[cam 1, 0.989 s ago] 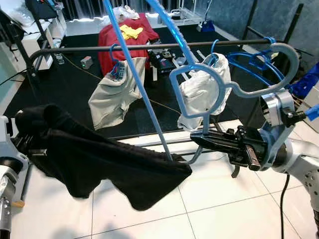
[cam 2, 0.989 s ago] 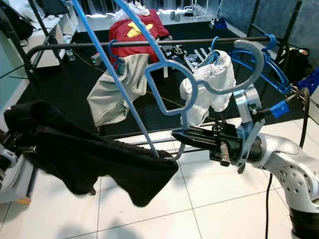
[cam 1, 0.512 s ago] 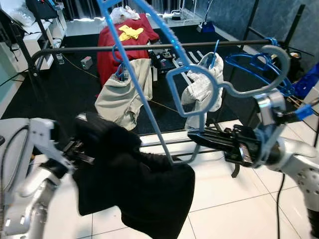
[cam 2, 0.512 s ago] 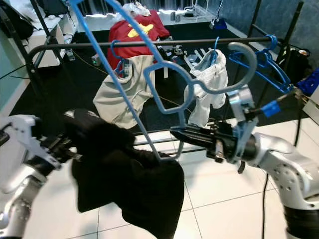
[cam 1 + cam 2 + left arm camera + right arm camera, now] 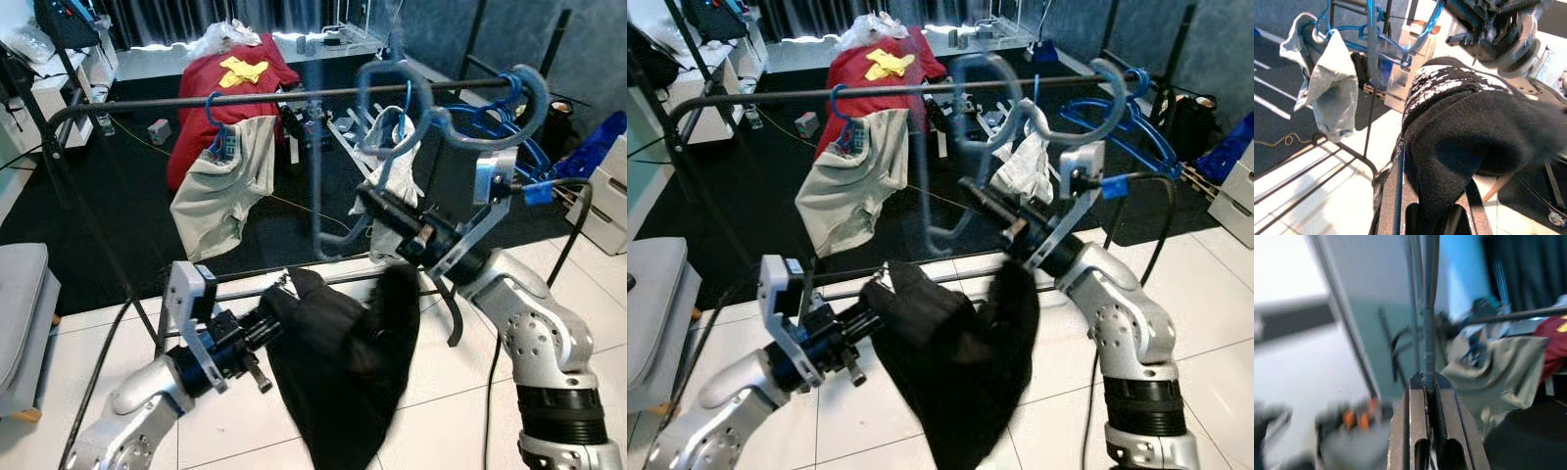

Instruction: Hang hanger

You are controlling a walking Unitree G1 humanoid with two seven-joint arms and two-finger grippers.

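The job is about half done: the right gripper [image 5: 392, 207] pinches the blue hanger [image 5: 392, 103] up near the black rail [image 5: 245, 98], but its hook is not over the rail yet. The left gripper [image 5: 269, 328], at 7 o'clock, is closed on the black garment [image 5: 343, 362], which is off the hanger. The floor is white tiles [image 5: 441, 411] with a dark carpet [image 5: 127, 186] behind, where 2 other clothes hang.

A black garment [image 5: 343, 372] hangs at six o'clock, gripped by the left claw [image 5: 266, 328] at seven. At two o'clock the right claw [image 5: 377, 204] holds a blurred blue hanger [image 5: 392, 98] near the rail [image 5: 196, 99].
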